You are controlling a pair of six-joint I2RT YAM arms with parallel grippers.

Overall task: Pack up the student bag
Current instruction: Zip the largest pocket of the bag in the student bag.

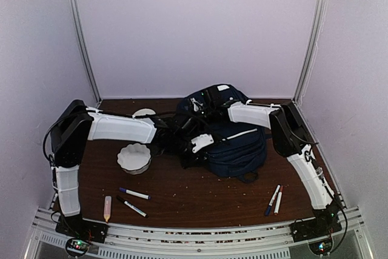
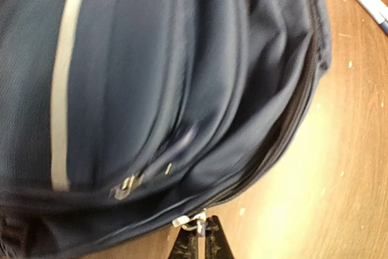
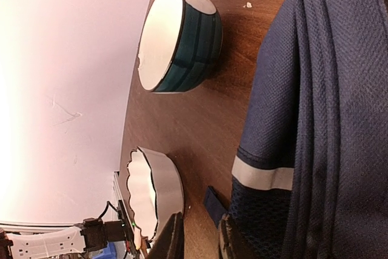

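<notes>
As the left end effector (image 2: 197,241) is clenched on a zipper pull (image 2: 191,222), likely to open the student bag (image 1: 236,147), the bag lies centre-right, far on the bench (image 1: 194,192). Right end effector (image 3: 199,242): released, jaws apart beside the bag's side, probably to steady it.

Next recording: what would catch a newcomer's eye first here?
The large navy-blue striped fabric backpack sits mid-table toward the back, and the left gripper pinches a metal zipper pull at its edge. A white scalloped bowl stands just left of it, and marker pens lie near the front edge.
</notes>
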